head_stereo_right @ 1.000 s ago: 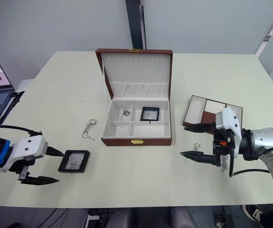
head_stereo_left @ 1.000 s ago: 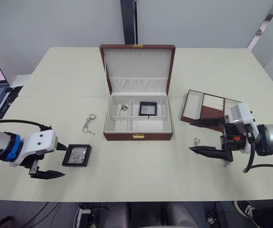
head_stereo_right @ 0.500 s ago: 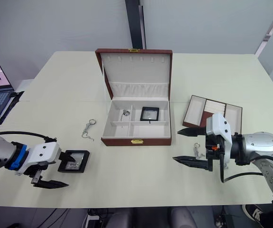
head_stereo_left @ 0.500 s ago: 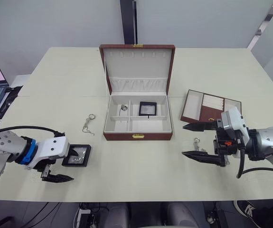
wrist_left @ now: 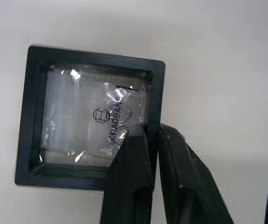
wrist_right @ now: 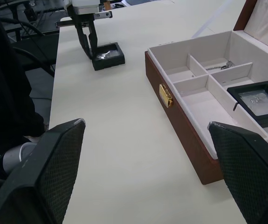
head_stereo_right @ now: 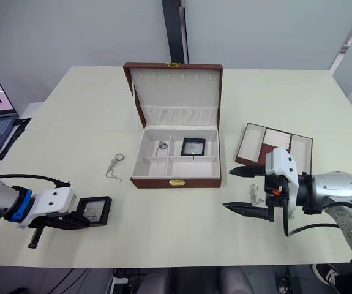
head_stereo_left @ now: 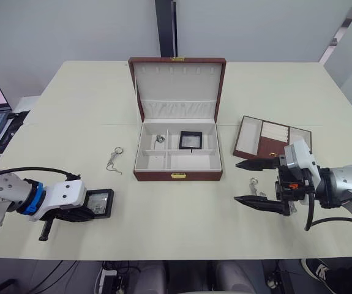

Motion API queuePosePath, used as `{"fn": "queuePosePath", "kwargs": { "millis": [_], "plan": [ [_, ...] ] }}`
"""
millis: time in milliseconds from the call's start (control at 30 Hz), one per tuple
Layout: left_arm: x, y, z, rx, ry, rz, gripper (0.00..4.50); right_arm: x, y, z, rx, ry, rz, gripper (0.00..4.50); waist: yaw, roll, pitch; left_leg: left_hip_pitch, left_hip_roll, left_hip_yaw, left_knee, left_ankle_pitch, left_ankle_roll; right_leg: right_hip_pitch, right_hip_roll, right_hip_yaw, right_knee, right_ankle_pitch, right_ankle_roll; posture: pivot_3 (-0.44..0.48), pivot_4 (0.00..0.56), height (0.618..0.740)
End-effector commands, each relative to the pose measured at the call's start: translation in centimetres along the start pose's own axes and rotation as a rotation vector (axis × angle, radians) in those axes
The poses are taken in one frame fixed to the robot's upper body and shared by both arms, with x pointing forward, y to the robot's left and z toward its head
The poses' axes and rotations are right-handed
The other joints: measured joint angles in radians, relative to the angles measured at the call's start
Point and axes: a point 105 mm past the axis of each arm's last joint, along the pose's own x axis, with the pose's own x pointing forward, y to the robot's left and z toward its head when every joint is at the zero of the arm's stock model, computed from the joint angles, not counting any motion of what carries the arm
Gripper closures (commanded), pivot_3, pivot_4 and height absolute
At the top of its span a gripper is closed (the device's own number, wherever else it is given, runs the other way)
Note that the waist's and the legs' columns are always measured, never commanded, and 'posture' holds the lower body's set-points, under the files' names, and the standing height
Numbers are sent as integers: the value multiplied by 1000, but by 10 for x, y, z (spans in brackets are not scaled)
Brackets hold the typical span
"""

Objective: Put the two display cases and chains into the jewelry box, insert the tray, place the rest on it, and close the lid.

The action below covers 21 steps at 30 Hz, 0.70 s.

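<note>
Down on the table's near left, left gripper (wrist_left: 147,140) pinched on the frame edge of a black display case (head_stereo_left: 98,203), right gripper (head_stereo_left: 253,182) spread wide and empty above the table beside the open jewelry box (head_stereo_left: 177,149), second display case (head_stereo_left: 191,139) inside

table (head_stereo_left: 71,98): cream top; open jewelry box (head_stereo_left: 177,153) at centre; tray (head_stereo_left: 270,138) toward right edge; chain (head_stereo_left: 114,160) left of box; black display case (head_stereo_left: 98,203) near front-left; small chain (head_stereo_left: 253,182) front-right
</note>
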Motion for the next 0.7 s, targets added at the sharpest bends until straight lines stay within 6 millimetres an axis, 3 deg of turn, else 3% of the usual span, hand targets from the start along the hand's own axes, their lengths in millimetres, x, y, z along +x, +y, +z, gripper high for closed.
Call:
{"fn": "queuePosePath", "kwargs": {
  "millis": [33, 300, 700],
  "plan": [
    [3, 0, -7, -21, 10, 4, 4480, 0, 2, 7, -33, -22, 10, 0, 0, 0, 0, 0, 0, 0, 0, 0, 0, 0, 0, 0, 0, 0, 0, 0, 150, 740],
    [-5, 7, -3, -12, -6, 28, 4480, 0, 1, 9, -48, -35, -1, 0, 0, 0, 0, 0, 0, 0, 0, 0, 0, 0, 0, 0, 0, 0, 0, 0, 150, 740],
    [-37, 34, 53, 41, -85, 98, 4480, -6, -1, 18, -57, -62, -38, 0, -1, 0, 0, -1, 0, 0, 0, 0, 0, 0, 2, -1, 0, 0, 0, 0, 150, 740]
  ]
}}
